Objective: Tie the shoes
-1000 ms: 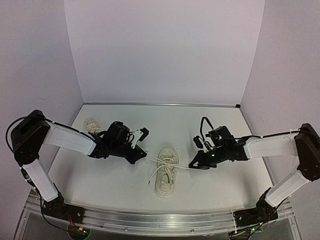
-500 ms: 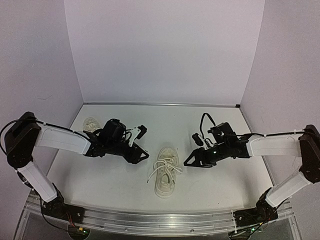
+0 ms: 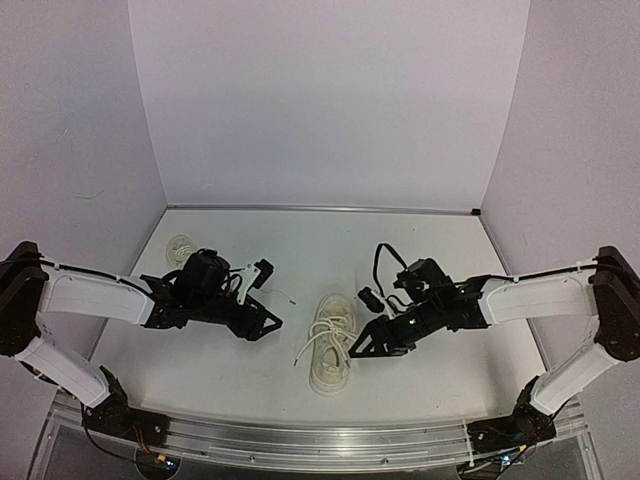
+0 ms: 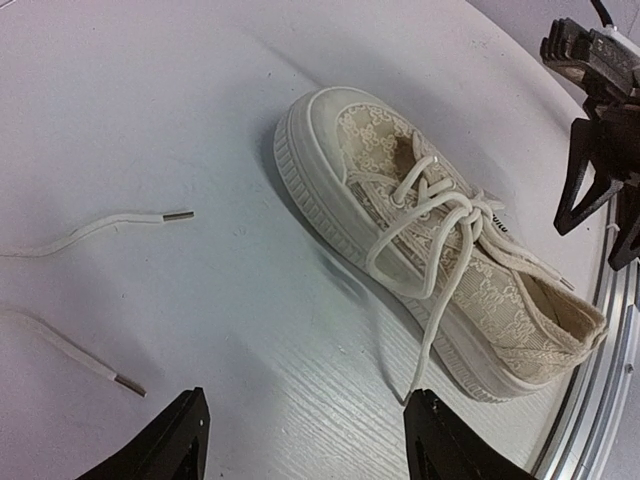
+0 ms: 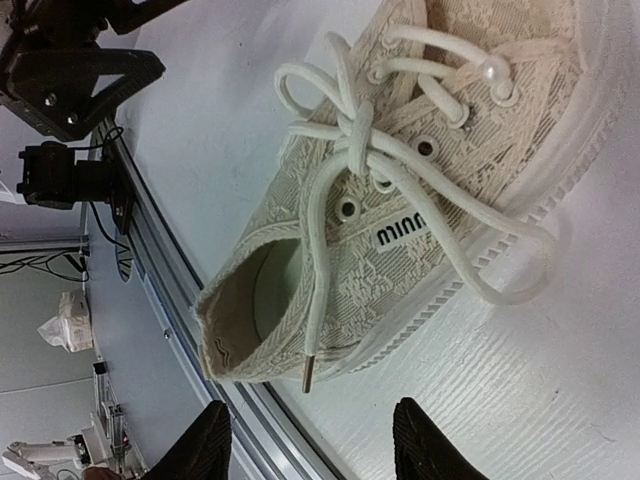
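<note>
Two cream shoes lie on the white table (image 3: 430,250). One shoe (image 3: 333,342) sits in the middle between the grippers, its toe toward the back wall and its heel toward the metal rail (image 3: 330,437) at the near edge.

The left gripper (image 3: 262,322) hangs low just to the left of this shoe, apart from it. Its jaws stand wide open with nothing held. In the left wrist view the shoe (image 4: 430,240) lies beyond the dark fingers (image 4: 170,450), and bare table shows between them.

The right gripper (image 3: 362,345) hangs close against the shoe's right side. Its jaws are about half open and also empty. Its own camera shows the heel opening of the shoe (image 5: 430,200) just ahead of its fingers (image 5: 430,450).

The white laces (image 5: 350,125) are knotted loosely over the tongue. One loop droops over the sole onto the table. One metal-tipped end lies across the heel opening, and another strand trails off the left side toward the left gripper's finger. Whether it touches that finger I cannot tell.

Two loose lace ends (image 4: 100,222) with metal tips lie on the table left of the shoe, well apart from it.

The second shoe (image 3: 182,247) rests at the far left of the table, partly hidden behind the left arm (image 3: 100,295).
</note>
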Controlling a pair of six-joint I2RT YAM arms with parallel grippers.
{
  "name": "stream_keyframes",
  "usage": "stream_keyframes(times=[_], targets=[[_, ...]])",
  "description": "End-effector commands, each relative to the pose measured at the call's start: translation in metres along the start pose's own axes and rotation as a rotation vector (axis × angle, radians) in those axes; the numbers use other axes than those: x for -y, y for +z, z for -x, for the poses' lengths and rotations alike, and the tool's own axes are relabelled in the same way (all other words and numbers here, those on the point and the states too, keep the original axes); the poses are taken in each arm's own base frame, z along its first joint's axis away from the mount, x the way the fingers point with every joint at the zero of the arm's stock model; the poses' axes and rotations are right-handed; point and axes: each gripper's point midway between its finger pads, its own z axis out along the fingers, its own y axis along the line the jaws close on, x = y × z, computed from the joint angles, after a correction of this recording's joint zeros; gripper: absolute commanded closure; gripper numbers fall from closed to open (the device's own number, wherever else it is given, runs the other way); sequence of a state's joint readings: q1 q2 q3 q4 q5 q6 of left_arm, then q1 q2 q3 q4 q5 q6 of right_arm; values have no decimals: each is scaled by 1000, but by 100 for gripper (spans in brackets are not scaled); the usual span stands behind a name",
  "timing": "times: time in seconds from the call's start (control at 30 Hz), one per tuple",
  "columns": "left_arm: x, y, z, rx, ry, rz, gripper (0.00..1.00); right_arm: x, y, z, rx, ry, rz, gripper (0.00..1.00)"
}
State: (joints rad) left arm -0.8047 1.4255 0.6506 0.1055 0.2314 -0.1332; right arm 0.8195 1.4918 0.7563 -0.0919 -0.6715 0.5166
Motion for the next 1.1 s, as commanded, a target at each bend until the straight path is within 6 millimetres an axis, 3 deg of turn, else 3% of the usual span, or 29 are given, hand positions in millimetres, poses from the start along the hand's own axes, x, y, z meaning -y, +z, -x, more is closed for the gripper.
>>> stream_keyframes(times=[0.0, 0.3, 0.63, 0.87, 1.07], targets=[[1, -8, 15, 61, -6, 5, 31, -24, 12, 15, 11, -36, 58, 54], [-1, -8, 17, 63, 6, 15, 32, -21, 28, 17, -18, -28, 52, 65], [-2, -8, 18, 61, 19, 26, 33, -19, 39, 9, -60, -13, 60, 65], [-3, -8, 16, 60, 18, 28, 33, -51, 26, 27, -9, -52, 153, 66], [-4, -7, 14, 58, 16, 29, 33, -55, 35, 38, -8, -63, 170, 67]])
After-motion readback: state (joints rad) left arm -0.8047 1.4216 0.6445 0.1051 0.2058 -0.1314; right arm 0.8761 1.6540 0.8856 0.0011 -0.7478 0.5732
